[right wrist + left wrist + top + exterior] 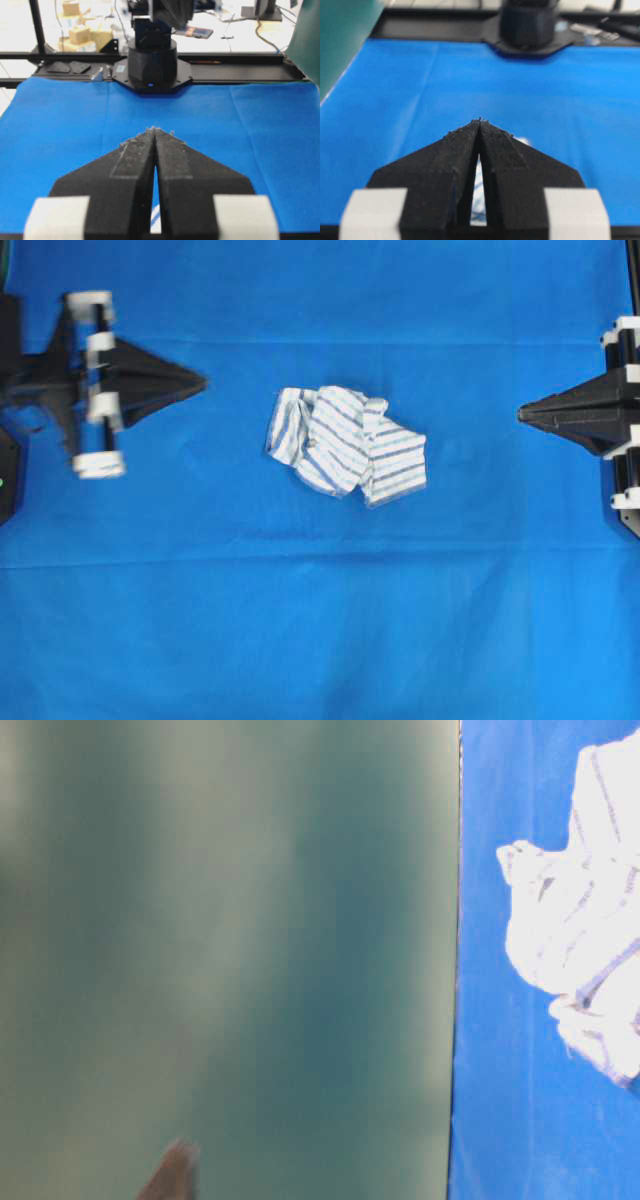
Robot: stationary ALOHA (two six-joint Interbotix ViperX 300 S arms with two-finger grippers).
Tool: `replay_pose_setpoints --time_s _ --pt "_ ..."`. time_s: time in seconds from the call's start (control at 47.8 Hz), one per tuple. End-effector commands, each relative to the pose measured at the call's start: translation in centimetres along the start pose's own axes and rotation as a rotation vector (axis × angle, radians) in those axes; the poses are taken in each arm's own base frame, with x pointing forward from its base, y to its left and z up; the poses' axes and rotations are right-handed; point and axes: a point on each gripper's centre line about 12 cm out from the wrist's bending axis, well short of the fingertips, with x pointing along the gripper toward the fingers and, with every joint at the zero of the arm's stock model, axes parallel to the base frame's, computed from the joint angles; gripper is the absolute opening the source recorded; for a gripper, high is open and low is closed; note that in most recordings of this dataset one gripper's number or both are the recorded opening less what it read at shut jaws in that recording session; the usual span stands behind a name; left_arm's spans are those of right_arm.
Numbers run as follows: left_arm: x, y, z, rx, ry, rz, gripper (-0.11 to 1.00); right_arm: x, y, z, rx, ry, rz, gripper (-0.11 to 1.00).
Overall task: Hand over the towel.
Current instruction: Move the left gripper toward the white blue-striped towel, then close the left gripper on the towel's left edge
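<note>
Still risked pinching the blue sheet [320,640] with the crumpled towel [345,440], left gripper [200,383] and right gripper [524,415] both closed, empty.

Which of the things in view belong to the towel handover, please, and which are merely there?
Part of the job:
towel, crumpled mid-table
left gripper, shut, clear of it
right gripper, shut, clear of it

Merely there:
blue sheet under everything
green panel at the table's edge

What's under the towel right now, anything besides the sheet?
The crumpled towel lies directly on the blue sheet. Its folds cover the patch beneath, so anything hidden there cannot be seen. Neither gripper touches it.
</note>
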Motion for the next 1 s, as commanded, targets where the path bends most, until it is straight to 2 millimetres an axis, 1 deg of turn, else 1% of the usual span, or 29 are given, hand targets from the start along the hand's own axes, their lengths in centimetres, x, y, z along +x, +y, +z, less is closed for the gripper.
replay_pose_setpoints --time_s 0.0,0.042,0.084,0.105,0.23,0.293,0.335,0.397,0.481,0.544,0.649,0.732,0.837,0.983 --pt "2.8 0.5 -0.1 -0.002 0.030 0.016 0.09 0.2 0.0 0.9 0.000 -0.021 -0.001 0.00" --pt "3.9 0.7 -0.7 -0.006 0.057 0.022 0.19 0.2 0.0 1.0 0.000 -0.023 -0.001 0.00" --pt "5.0 0.9 -1.1 -0.008 0.082 0.028 0.32 0.2 0.0 1.0 0.000 -0.025 -0.002 0.00" --pt "5.9 1.0 -1.7 -0.011 0.104 0.029 0.38 0.2 0.0 1.0 0.000 -0.023 -0.001 0.00" --pt "9.2 1.0 -4.0 -0.009 0.190 0.028 0.74 0.3 0.0 0.9 -0.002 -0.018 -0.001 0.00" --pt "10.9 1.0 -5.2 -0.002 0.233 0.025 0.87 0.3 0.0 0.7 -0.005 -0.011 -0.001 0.00" --pt "12.1 0.9 -6.1 -0.001 0.266 0.022 0.93 0.4 0.0 0.6 -0.005 -0.006 -0.001 0.00" --pt "13.9 0.9 -7.6 0.000 0.328 0.019 0.94 0.4 0.0 0.5 -0.003 0.002 -0.001 0.00" --pt "15.7 0.9 -9.5 -0.001 0.393 0.015 0.94 0.5 0.0 0.3 -0.003 0.011 -0.001 0.00" --pt "16.8 0.9 -10.9 -0.004 0.430 0.015 0.94 0.6 0.0 0.1 -0.003 0.018 -0.001 0.00" --pt "18.0 1.2 -13.2 -0.009 0.483 0.020 0.94 0.7 0.0 -0.2 -0.005 0.029 -0.001 0.00" --pt "18.6 1.2 -14.4 -0.010 0.506 0.020 0.94 0.8 0.0 -0.3 -0.006 0.037 0.000 0.00" --pt "19.0 1.1 -15.5 -0.010 0.525 0.018 0.94 0.9 0.0 -0.5 -0.006 0.046 0.000 0.00" --pt "18.9 1.1 -15.9 -0.013 0.542 0.018 0.94 0.9 0.0 -0.6 -0.006 0.054 0.000 0.00"
